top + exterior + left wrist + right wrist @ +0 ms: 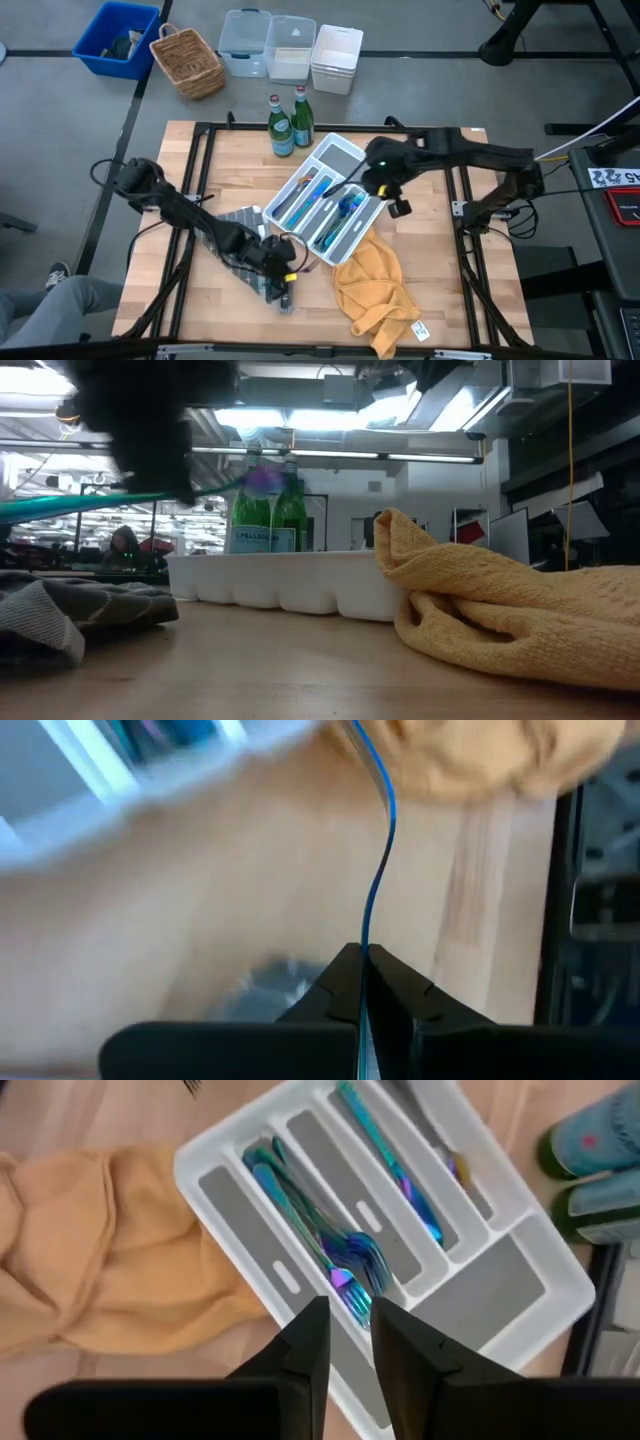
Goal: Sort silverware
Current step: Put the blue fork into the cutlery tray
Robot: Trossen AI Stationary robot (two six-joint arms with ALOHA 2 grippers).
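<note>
Blue-teal metal utensil (378, 870), slim, seen edge-on, pinched between the left gripper (283, 283) fingers, which are pressed together on its handle. In the high view this gripper sits at about 7 o'clock from the white cutlery tray (345, 152), near the table's front edge, over a grey striped cloth (240, 222). The low view shows a teal utensil held level, clear of the tabletop. Which kind of utensil it is cannot be told.

Right gripper (348, 1342) hangs over the tray, fingers spread a little with nothing between them. Below it, a bunch of iridescent forks (350, 1275) lies in one long slot; another slim piece (395, 1165) lies two slots over.

Mustard-yellow cloth (372, 288) lies at 5 o'clock from the tray, touching its near corner. Two green glass bottles (290, 120) stand at 11 o'clock from the tray.

Step judged: pick made, carry pending. Next move calls for lifting clear of the grey cloth, travelling toward 1 o'clock to the tray, aligning the utensil lengthwise with the matching slot, and staying out of the right arm's way.
</note>
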